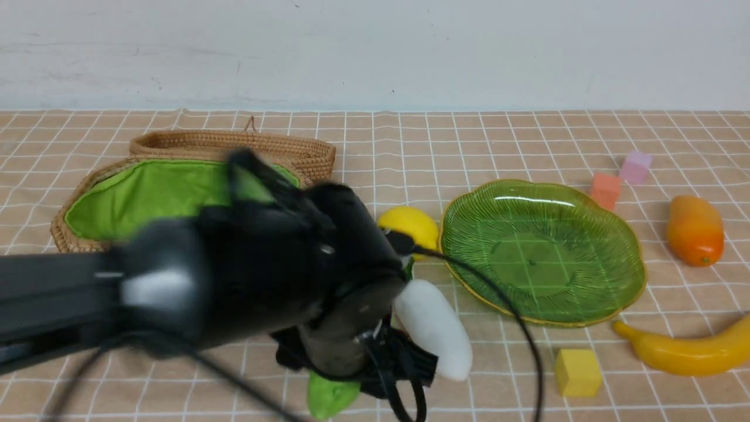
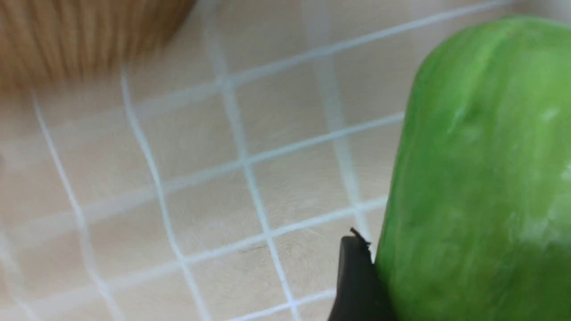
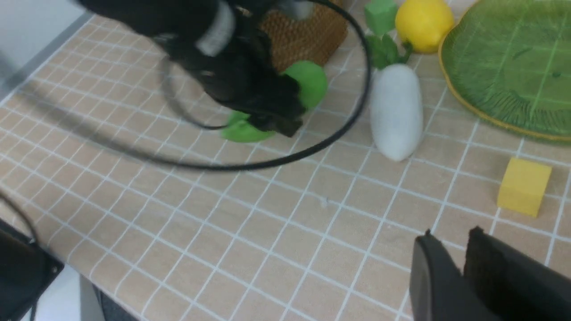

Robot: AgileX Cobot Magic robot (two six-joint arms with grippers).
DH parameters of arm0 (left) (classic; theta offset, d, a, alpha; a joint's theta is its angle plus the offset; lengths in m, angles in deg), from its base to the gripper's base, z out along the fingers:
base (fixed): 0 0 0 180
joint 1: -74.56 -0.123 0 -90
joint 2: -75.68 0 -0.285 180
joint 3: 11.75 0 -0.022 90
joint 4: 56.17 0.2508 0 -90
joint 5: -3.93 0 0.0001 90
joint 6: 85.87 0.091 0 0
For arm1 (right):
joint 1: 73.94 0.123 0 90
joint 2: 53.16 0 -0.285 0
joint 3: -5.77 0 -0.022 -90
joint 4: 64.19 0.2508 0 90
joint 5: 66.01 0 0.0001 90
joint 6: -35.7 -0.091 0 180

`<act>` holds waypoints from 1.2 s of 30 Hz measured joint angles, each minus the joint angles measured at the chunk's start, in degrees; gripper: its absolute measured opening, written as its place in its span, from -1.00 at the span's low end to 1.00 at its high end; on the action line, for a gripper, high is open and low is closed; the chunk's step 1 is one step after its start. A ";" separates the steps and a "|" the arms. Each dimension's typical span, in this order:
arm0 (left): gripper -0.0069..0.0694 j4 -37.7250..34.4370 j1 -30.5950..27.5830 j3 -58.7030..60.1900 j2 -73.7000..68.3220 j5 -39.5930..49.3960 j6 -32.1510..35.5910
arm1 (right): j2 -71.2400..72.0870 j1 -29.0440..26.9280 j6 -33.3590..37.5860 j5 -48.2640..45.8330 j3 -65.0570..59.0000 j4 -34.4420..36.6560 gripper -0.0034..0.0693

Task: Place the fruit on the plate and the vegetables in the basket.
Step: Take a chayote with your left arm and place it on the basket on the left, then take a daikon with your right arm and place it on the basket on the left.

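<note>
Where one plate (image 1: 532, 264) sits — three fruits (image 1: 695, 230) lie around it.

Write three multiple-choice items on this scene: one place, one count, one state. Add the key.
1. Where is the lemon?
A) in the basket
B) beside the plate
C) on the plate

2. How many yellow cubes show?
A) one
B) three
C) four

3. How does the plate stand?
A) upside down
B) on edge
C) upright, with no fruit on it

1 B: it sits on the cloth, by the plate's rim.
2 A: a single yellow cube lies near the banana.
3 C: its bare ribbed inside faces up.
</note>
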 joint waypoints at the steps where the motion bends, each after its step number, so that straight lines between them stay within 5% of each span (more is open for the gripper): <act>1: 0.30 0.73 -0.31 0.00 3.23 0.56 4.56 | 0.00 0.00 0.00 0.57 0.00 0.00 -0.54; 4: 0.30 2.14 -3.64 0.00 7.85 1.21 14.06 | 0.00 0.00 0.00 1.50 0.00 0.00 -0.54; 11: 0.30 4.44 -28.78 -1.16 10.31 -5.98 34.13 | 0.00 0.00 0.00 2.00 0.00 0.06 -0.54; 16: 0.34 7.06 -34.47 -1.16 5.27 -13.14 41.98 | -0.50 0.00 0.00 3.05 0.00 0.06 -0.54; 21: 0.83 13.06 -34.51 -1.16 2.85 -14.64 43.86 | -1.39 0.00 0.00 3.09 0.00 0.36 -0.54; 27: 0.87 11.99 -29.88 -1.63 5.13 -14.12 36.17 | -2.29 0.00 0.00 3.03 0.00 1.07 -0.54; 32: 0.42 3.12 -18.54 -1.77 7.42 -9.98 21.56 | -4.77 0.00 0.00 3.04 0.04 1.12 -0.54; 36: -0.26 2.02 -10.62 -1.83 7.72 -3.27 13.87 | -11.30 0.00 -0.21 -1.65 2.48 0.55 -0.54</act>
